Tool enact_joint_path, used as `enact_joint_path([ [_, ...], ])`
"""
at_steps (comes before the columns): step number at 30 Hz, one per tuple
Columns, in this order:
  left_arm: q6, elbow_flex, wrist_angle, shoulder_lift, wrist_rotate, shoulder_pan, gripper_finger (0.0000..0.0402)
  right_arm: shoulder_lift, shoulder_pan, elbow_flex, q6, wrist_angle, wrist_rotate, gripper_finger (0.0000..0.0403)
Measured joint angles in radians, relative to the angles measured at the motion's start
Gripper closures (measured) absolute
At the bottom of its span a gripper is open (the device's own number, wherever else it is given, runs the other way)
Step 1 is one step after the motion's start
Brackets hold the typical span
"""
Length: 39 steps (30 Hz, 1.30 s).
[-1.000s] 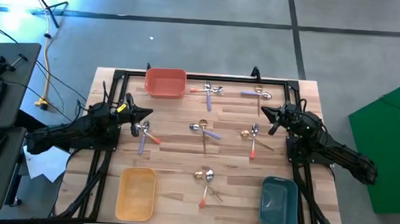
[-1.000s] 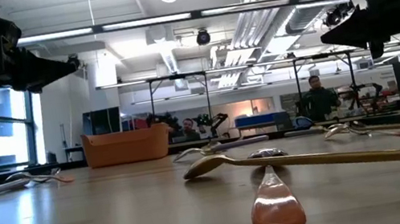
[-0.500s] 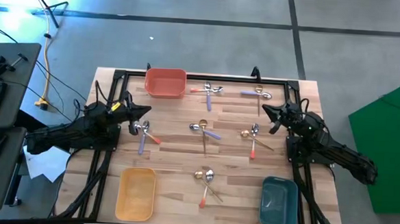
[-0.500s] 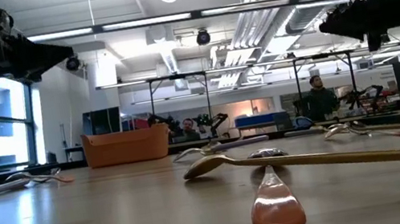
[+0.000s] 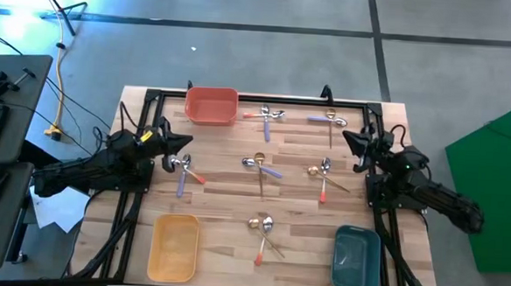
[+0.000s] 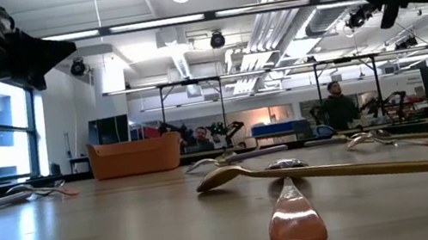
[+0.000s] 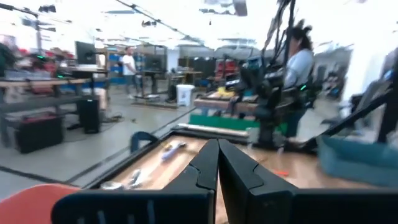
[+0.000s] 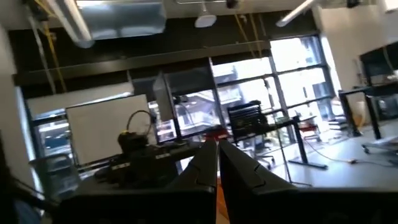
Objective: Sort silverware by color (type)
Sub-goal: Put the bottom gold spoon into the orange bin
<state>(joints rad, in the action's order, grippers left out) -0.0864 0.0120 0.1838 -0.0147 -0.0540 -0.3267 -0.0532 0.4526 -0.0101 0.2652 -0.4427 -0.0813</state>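
On the pale wooden slatted table [image 5: 224, 238] we saw that the right arm had swung since a second before: its dark two-finger right gripper [image 5: 350, 141] had turned toward the far edge, while the left gripper [image 5: 185, 142] had barely shifted. Both grippers were pinched shut, fingers pressed together, holding nothing, raised above the table. The small thin spoons lay in six scattered clusters between the bins; the gold-coloured spoon [image 5: 260, 173] at the centre lay with its long axis running near to far, bowl toward the far edge.
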Motion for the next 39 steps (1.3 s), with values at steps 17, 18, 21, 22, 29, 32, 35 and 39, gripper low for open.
enact_joint_path([
  [17, -0.046, 0.000, 0.002, 0.000, -0.015, 0.000, 0.0399, -0.435, -0.416, -0.185, -0.204, -0.003, 0.217, 0.0402],
  [18, -0.036, 0.000, 0.002, 0.000, -0.015, 0.000, 0.0399, -0.471, -0.443, -0.205, -0.212, 0.012, 0.252, 0.0402],
  [21, -0.024, 0.000, 0.002, 0.000, -0.015, 0.000, 0.0399, -0.583, -0.529, -0.258, -0.222, 0.035, 0.350, 0.0402],
  [22, -0.025, 0.000, 0.002, 0.000, -0.015, 0.000, 0.0399, -0.620, -0.557, -0.277, -0.229, 0.038, 0.392, 0.0402],
  [29, 0.017, 0.000, 0.002, 0.000, -0.014, 0.000, 0.0399, -0.883, -0.753, -0.401, -0.325, 0.044, 0.642, 0.0402],
  [32, 0.009, 0.000, 0.002, 0.000, -0.014, 0.000, 0.0399, -0.990, -0.795, -0.474, -0.259, 0.063, 0.650, 0.0402],
  [35, -0.007, 0.000, 0.002, 0.000, -0.024, 0.000, 0.0399, -1.092, -0.822, -0.578, -0.159, 0.170, 0.649, 0.0402],
  [39, -0.007, 0.000, 0.002, 0.000, -0.042, 0.000, 0.0399, -1.223, -0.843, -0.747, -0.021, 0.372, 0.629, 0.0402],
])
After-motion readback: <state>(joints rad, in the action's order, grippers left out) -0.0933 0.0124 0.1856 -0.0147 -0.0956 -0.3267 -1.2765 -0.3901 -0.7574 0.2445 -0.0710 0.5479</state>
